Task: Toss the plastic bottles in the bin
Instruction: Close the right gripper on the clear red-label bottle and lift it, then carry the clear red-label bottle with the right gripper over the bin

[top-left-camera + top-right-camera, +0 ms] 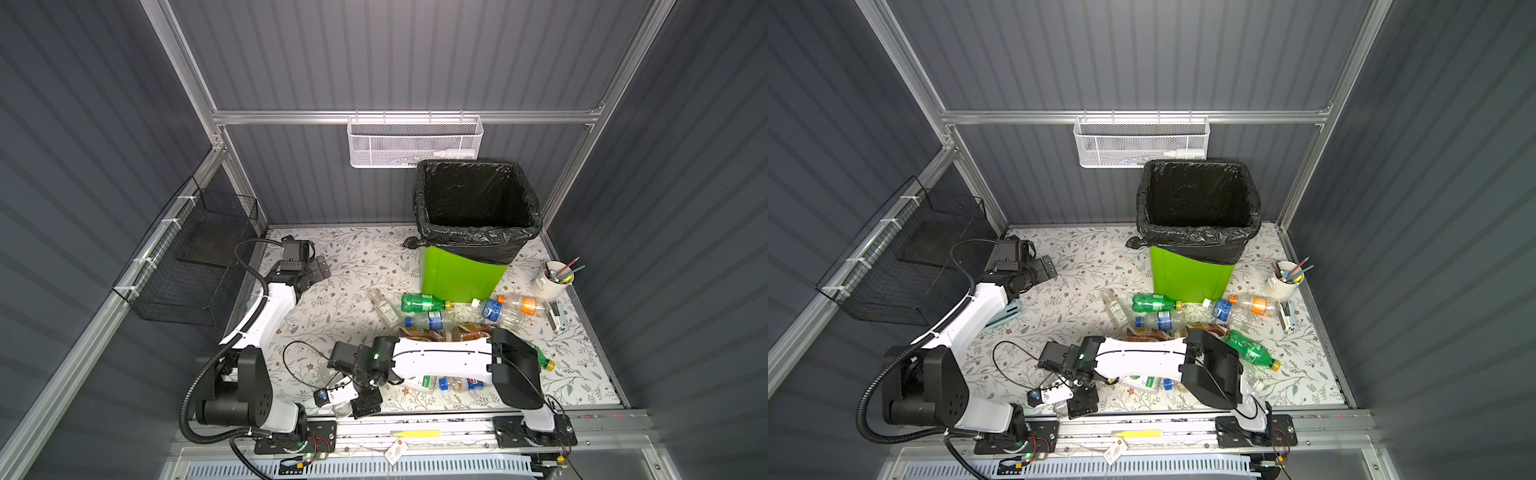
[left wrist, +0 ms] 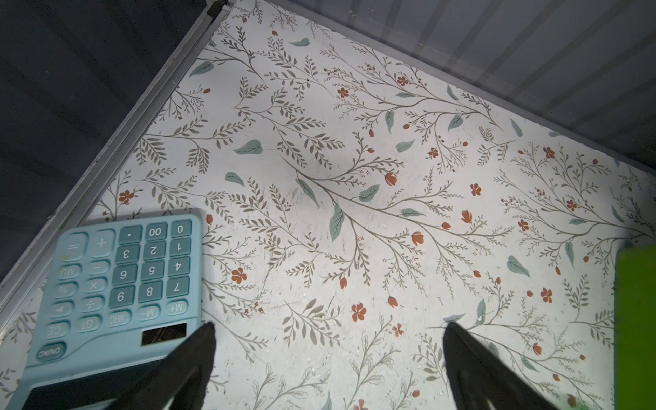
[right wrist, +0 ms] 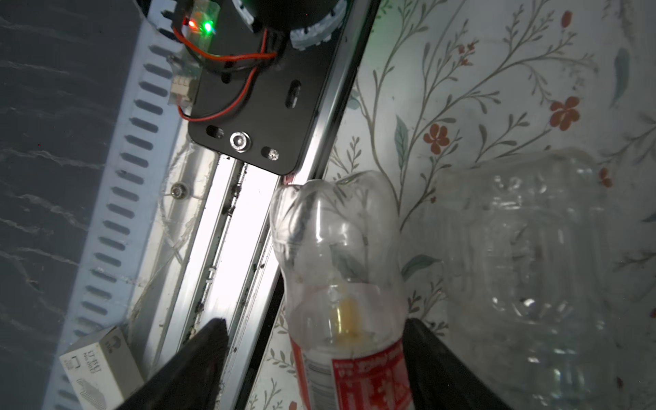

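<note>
Floral tabletop (image 3: 497, 88), red-labelled bottle (image 3: 340, 255) between parted fingers of right gripper (image 3: 315, 321), nearer one finger, left gripper (image 2: 329, 324) spread

Both top views: high, looking down over whole surface (image 1: 357, 266). Wrist views: close above it; left wrist shares bin (image 2: 635, 326) edge.

A robotics lab test cell: grey ribbed wall panels (image 1: 395, 54) on an aluminium frame (image 1: 291, 117) enclose a floral-papered bench (image 1: 357, 257). Two robot arms (image 1: 274, 307) are bolted to a rail (image 1: 457, 422) at 6 o'clock, and a white mesh basket (image 1: 411, 145) hangs at 12 o'clock.
</note>
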Controlling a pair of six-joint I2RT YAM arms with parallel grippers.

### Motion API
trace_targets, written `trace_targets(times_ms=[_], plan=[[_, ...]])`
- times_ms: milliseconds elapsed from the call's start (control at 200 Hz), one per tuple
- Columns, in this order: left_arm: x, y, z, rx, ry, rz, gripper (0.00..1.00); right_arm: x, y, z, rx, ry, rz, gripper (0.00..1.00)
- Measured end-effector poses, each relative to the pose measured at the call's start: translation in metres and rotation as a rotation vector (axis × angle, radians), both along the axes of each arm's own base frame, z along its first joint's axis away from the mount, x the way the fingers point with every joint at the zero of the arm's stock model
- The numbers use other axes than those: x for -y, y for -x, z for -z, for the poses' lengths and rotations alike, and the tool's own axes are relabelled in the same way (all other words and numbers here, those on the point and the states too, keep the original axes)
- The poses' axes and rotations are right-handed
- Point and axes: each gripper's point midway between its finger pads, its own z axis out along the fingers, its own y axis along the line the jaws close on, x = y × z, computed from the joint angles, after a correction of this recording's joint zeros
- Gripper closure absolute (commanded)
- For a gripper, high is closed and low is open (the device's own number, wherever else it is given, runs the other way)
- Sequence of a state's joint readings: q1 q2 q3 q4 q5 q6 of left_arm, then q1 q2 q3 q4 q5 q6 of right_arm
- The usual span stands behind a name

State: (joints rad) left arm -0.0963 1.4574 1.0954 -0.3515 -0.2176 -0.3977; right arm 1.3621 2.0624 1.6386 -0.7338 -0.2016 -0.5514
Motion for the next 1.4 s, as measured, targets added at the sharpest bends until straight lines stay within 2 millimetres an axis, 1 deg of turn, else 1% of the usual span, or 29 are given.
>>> trace_targets(times_ms=[195,365,445,535,680,725,795,856,951,1021,1036,1086,1101,1111,1141,1151,1166,1176,1191,1216,1246,1256,1261,1286,1306,1316,1331,1371,1401], plan=[[0.000,0.006,0.004,-0.008,0.000,0.001,0.00,-0.004,-0.009,0.015,0.049,0.055,0.004,0.20],[-0.001,0.010,0.007,-0.014,-0.001,0.001,0.00,-0.004,-0.013,0.032,0.078,0.111,0.005,0.28],[-0.001,0.011,0.007,-0.014,-0.001,0.000,0.00,0.000,-0.014,0.037,0.085,0.133,0.007,0.33],[-0.001,0.011,0.004,-0.008,-0.002,-0.001,0.00,0.001,-0.016,0.036,0.097,0.137,0.005,0.39],[-0.001,0.011,0.002,-0.003,-0.002,-0.001,0.00,0.000,-0.017,0.032,0.102,0.128,0.017,0.43],[-0.001,0.011,0.002,-0.002,-0.002,-0.001,0.00,-0.001,-0.018,0.027,0.105,0.117,0.021,0.45],[-0.002,0.012,0.004,-0.004,-0.002,-0.002,0.00,-0.005,-0.020,0.012,0.112,0.078,0.035,0.46],[-0.002,0.014,0.006,-0.007,-0.002,-0.002,0.00,-0.010,-0.023,-0.009,0.122,0.024,0.050,0.47],[-0.002,0.016,0.009,-0.013,-0.003,-0.001,0.00,-0.015,-0.037,-0.059,0.155,-0.104,0.098,0.48],[-0.002,0.018,0.009,-0.012,-0.003,-0.001,0.00,-0.013,-0.056,-0.104,0.198,-0.214,0.154,0.47],[-0.002,0.018,0.009,-0.012,-0.003,-0.001,0.00,-0.011,-0.063,-0.117,0.215,-0.243,0.173,0.47],[-0.002,0.019,0.008,-0.010,-0.004,0.000,0.00,-0.004,-0.082,-0.149,0.262,-0.315,0.223,0.47],[-0.002,0.019,0.008,-0.009,-0.005,0.002,0.00,0.000,-0.091,-0.163,0.288,-0.344,0.245,0.47],[-0.002,0.020,0.008,-0.009,-0.006,0.002,0.00,0.002,-0.094,-0.168,0.297,-0.352,0.253,0.47],[-0.002,0.021,0.008,-0.009,-0.009,0.007,0.00,0.011,-0.108,-0.193,0.348,-0.404,0.294,0.48],[-0.002,0.022,0.008,-0.009,-0.010,0.008,0.00,0.013,-0.111,-0.198,0.356,-0.416,0.301,0.48],[-0.002,0.022,0.008,-0.009,-0.011,0.010,0.00,0.020,-0.119,-0.213,0.391,-0.445,0.325,0.48],[-0.002,0.023,0.009,-0.009,-0.013,0.014,0.00,0.022,-0.122,-0.218,0.402,-0.454,0.333,0.48],[-0.002,0.024,0.009,-0.010,-0.014,0.017,0.00,0.028,-0.129,-0.233,0.432,-0.484,0.353,0.48],[-0.001,0.025,0.009,-0.009,-0.016,0.026,0.00,0.037,-0.137,-0.252,0.479,-0.523,0.377,0.47],[0.000,0.027,0.010,-0.011,-0.017,0.038,0.00,0.050,-0.147,-0.281,0.545,-0.582,0.411,0.46],[0.000,0.028,0.010,-0.010,-0.017,0.041,0.00,0.054,-0.148,-0.287,0.557,-0.595,0.420,0.46],[0.000,0.028,0.010,-0.010,-0.017,0.043,0.00,0.057,-0.150,-0.295,0.573,-0.611,0.428,0.46],[0.002,0.029,0.011,-0.011,-0.018,0.054,0.00,0.067,-0.153,-0.315,0.619,-0.657,0.446,0.46],[0.003,0.031,0.012,-0.013,-0.017,0.065,0.00,0.078,-0.157,-0.337,0.669,-0.706,0.466,0.46],[0.003,0.032,0.013,-0.015,-0.017,0.069,0.00,0.081,-0.157,-0.344,0.682,-0.723,0.470,0.46],[0.004,0.032,0.013,-0.016,-0.017,0.075,0.00,0.091,-0.158,-0.362,0.718,-0.765,0.488,0.46],[0.006,0.035,0.015,-0.020,-0.016,0.094,0.00,0.110,-0.156,-0.397,0.787,-0.850,0.512,0.46],[0.008,0.036,0.016,-0.024,-0.016,0.106,0.00,0.129,-0.151,-0.429,0.843,-0.930,0.531,0.46]])
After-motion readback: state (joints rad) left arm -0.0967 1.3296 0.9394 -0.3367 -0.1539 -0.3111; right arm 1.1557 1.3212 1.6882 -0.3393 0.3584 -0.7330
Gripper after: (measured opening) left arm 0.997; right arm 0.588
